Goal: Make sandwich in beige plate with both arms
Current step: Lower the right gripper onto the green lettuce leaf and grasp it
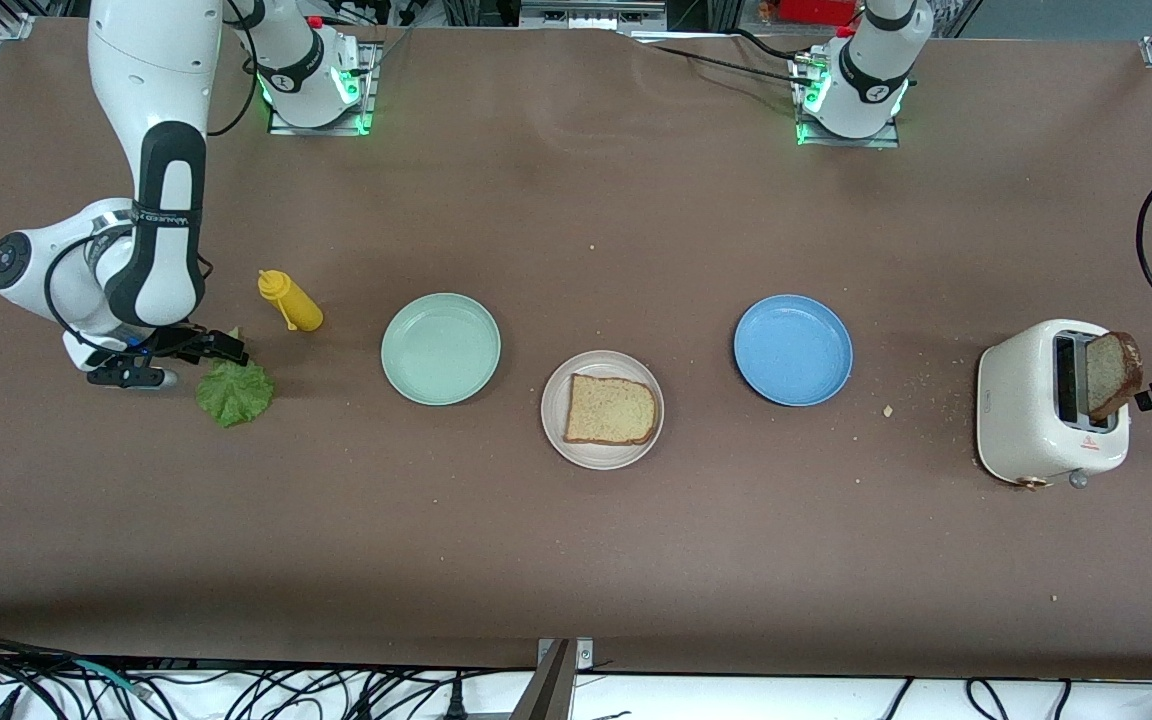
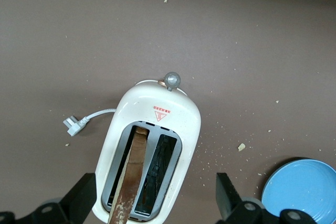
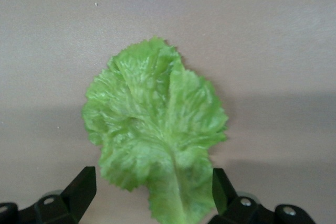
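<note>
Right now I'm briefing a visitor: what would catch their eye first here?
Probably the beige plate mid-table between two other plates, one bread slice on it. Next, the right gripper, open over the lettuce at the right arm's end. Then the left gripper, open over the toaster, where a second slice stands.

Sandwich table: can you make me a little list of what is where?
beige plate: one bread slice on it
lettuce leaf: on table, toward the right arm's end
right gripper: open, over the lettuce leaf
toaster: second bread slice sticks up from a slot
left gripper: open, over the toaster
</note>
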Robot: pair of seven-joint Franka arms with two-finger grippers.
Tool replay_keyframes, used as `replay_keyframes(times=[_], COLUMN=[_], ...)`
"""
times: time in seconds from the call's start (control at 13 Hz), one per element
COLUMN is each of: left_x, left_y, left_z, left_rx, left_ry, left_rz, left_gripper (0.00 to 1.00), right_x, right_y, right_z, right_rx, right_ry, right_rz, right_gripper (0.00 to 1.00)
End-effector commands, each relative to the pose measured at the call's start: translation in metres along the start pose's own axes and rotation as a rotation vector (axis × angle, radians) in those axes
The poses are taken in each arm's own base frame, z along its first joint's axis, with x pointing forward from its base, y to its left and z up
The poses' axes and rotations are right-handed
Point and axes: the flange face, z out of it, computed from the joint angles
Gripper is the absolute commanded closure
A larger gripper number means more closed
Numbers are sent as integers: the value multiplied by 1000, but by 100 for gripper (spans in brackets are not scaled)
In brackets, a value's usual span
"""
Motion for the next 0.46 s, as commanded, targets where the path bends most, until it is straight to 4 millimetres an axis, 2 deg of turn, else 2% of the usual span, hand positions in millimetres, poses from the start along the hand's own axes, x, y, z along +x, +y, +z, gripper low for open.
replay_keyframes(times=[0.0, 0.23, 0.31, 0.39], left_x=[-1, -1, -1, -1], left_y=[1, 1, 2, 2], left_z=[-2, -2, -2, -2], left_rx=[29, 29, 29, 29], left_ry=[-6, -6, -6, -6], left_rz=[14, 14, 15, 15], left_gripper=[0, 0, 0, 0], right_x=[2, 4, 4, 4], right_y=[-2, -4, -4, -3], right_z=[20, 19, 19, 20], right_rx=[19, 17, 17, 16], right_ry=[4, 5, 3, 2], right_rz=[24, 15, 7, -2], right_gripper=[12, 83, 98, 100])
